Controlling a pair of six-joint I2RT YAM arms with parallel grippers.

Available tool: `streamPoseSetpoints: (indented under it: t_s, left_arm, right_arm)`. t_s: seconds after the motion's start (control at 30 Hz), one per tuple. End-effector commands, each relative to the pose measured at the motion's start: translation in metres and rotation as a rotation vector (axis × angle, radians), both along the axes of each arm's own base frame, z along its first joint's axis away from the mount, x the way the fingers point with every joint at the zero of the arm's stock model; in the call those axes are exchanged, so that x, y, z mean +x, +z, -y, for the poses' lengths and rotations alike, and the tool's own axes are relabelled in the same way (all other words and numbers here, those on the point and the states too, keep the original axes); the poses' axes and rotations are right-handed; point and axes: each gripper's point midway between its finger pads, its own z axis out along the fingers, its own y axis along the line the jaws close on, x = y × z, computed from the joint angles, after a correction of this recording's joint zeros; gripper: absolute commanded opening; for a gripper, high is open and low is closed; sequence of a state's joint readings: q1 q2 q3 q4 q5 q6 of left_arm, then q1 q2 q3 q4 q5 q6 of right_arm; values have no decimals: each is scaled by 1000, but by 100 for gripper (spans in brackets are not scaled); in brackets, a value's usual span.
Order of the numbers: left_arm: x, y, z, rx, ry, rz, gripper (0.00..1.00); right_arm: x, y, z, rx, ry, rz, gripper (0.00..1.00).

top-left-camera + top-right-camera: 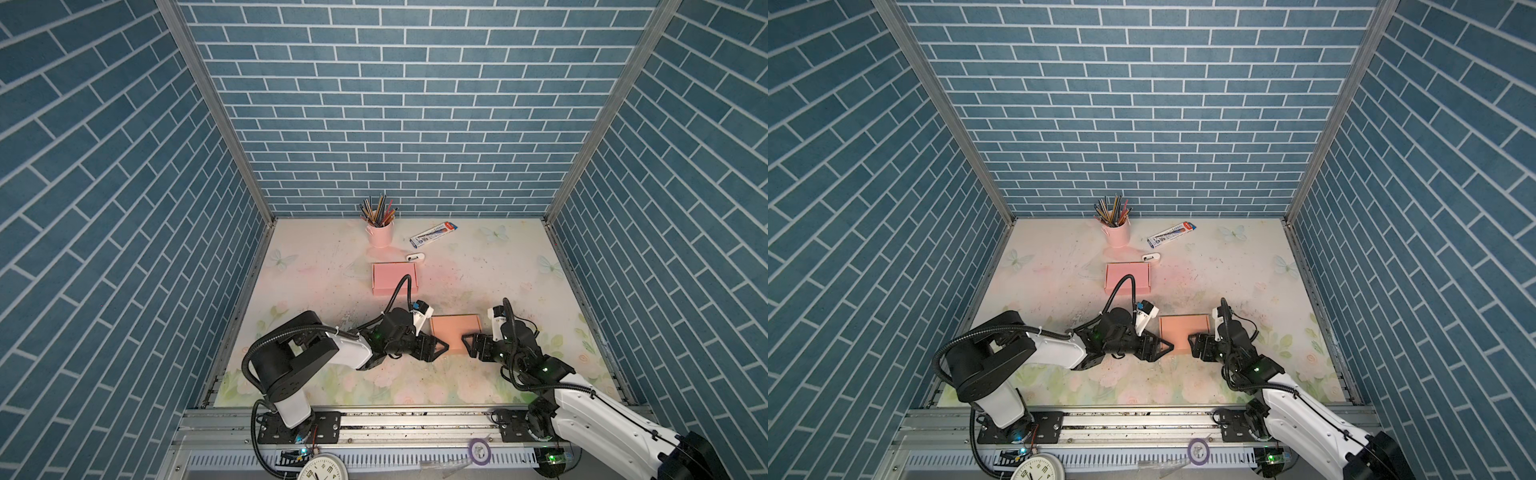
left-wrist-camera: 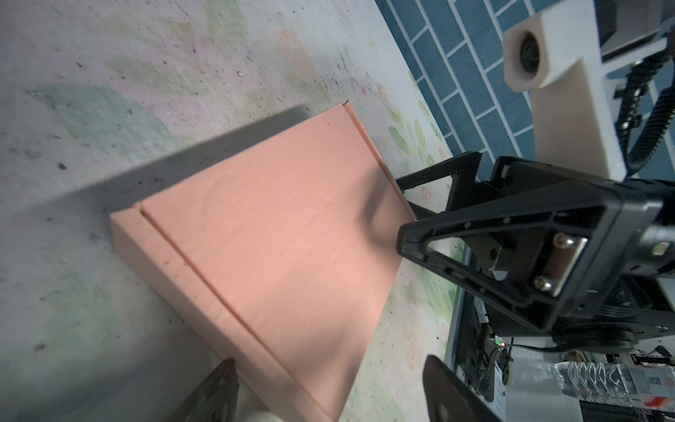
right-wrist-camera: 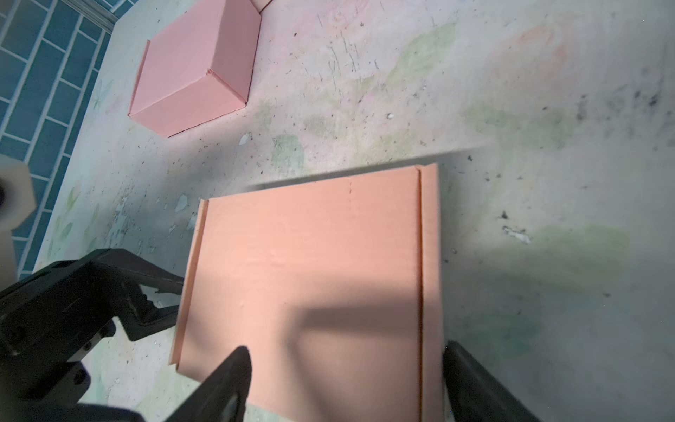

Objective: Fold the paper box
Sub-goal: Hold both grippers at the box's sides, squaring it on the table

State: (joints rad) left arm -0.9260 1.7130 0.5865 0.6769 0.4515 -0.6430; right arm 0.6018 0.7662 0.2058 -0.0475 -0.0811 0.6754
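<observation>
The flowered bench carries the closed orange paper box, lying flat in the near middle. The left tool sits just beside its left edge, the right tool over its near right corner. Both stand spread, pinching nothing.

Only thing I could actually read was the hour numerals on the clock beyond the desk's near edge. Pencil carton print was too small.
</observation>
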Motion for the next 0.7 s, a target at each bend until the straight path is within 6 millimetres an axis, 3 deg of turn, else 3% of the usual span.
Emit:
streamPoseSetpoints:
  t_s: [0.0, 0.23, 0.67]
  left_arm:
    - [7, 19, 14, -54, -23, 39, 80]
    - [17, 17, 25, -41, -24, 42, 79]
    - [59, 21, 37, -39, 10, 65, 78]
  right_arm:
    - [10, 15, -5, 26, 9, 48, 82]
    - [24, 17, -3, 24, 8, 59, 82]
    - [66, 26, -7, 19, 13, 78, 80]
